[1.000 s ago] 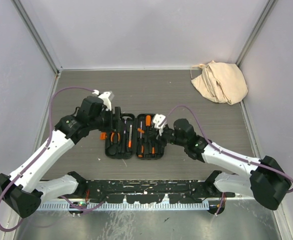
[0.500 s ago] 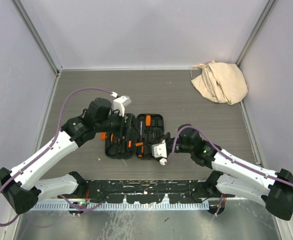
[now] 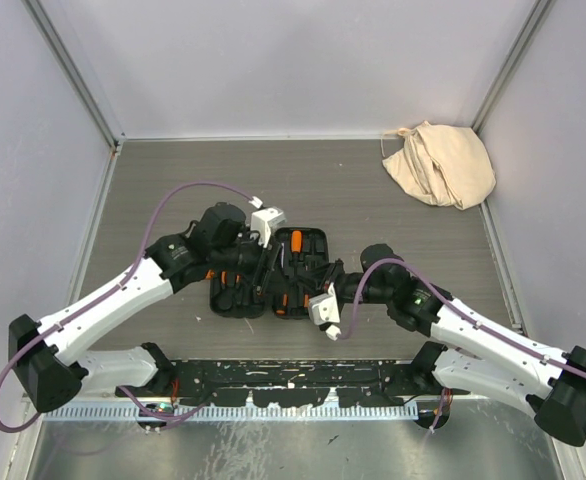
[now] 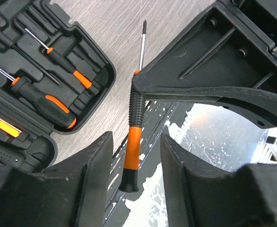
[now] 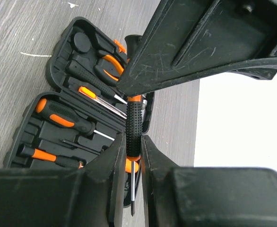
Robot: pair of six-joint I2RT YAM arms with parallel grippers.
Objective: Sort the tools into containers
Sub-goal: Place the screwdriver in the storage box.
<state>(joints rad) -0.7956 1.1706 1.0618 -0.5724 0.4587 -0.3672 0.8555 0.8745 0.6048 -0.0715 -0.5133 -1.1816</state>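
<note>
Here, case (image 5: 40, 128) beside right tool (image 5: 133, 142), screwdriver (image 5: 134, 118) gripped

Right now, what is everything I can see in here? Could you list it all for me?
tool case: one, black, lying open mid-table
tools: several, orange and black, in the case's moulded slots; the arms hide the exact count
screwdriver: one, orange and black, held in the air near the case
cloth bag: one, beige, far right corner
table: one, grey wood grain
cables: two, purple, one looping over each arm
arms: two, white and black, based at the near edge
left gripper: black, open, fingers either side of the screwdriver's handle
right gripper: black, shut on the screwdriver
</note>
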